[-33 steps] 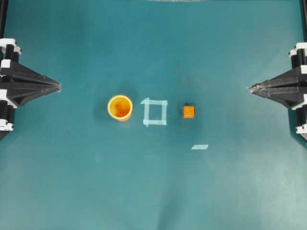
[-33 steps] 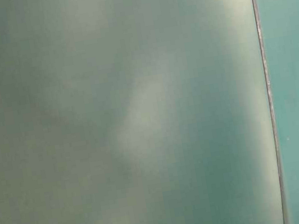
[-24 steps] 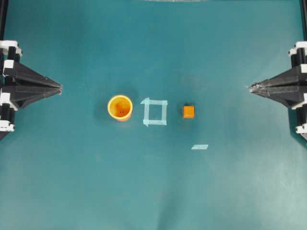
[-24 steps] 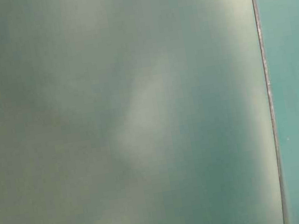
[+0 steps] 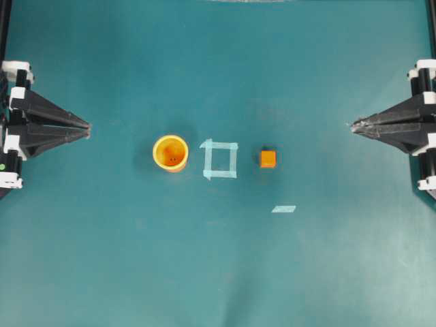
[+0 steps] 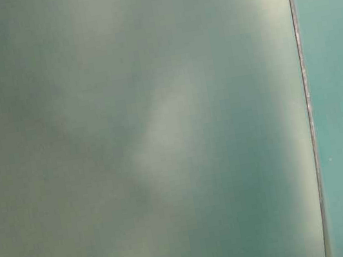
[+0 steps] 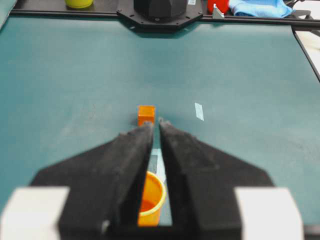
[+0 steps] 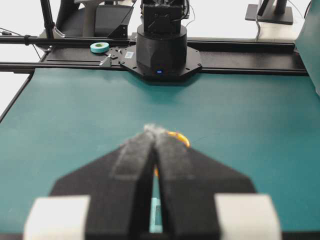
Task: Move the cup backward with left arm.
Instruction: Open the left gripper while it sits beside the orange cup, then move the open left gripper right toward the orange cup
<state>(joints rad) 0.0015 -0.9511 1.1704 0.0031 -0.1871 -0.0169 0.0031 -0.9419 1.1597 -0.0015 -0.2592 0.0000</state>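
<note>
- Since the earlier overhead frames, the left tool has crept slightly toward the middle of the frame, its point now a touch further right along the left edge; the cup, the cube and the right tool sit where they were.
- Left tool: its two black fingers lie nearly together, with only a thin slit between them in the left wrist view. It pinches nothing and points level toward the frame's middle.
- Right tool: at the right edge of the overhead frame, its fingers are pressed together and it grips nothing; the right wrist view shows the tips meeting.
- The cup stands upright on the green tabletop, left of centre in the overhead frame and well apart from the left tool. In the left wrist view it shows through the slit between the fingers, at the lower middle of the frame.
- A square outline of pale tape lies just right of the cup, not touching it.
- A small orange cube sits right of the square, apart from it.
- A short strip of pale tape lies below and right of the cube.
- The table-level view is a blurred green surface with a yellow oval at its lower right edge; I cannot tell what that is.
</note>
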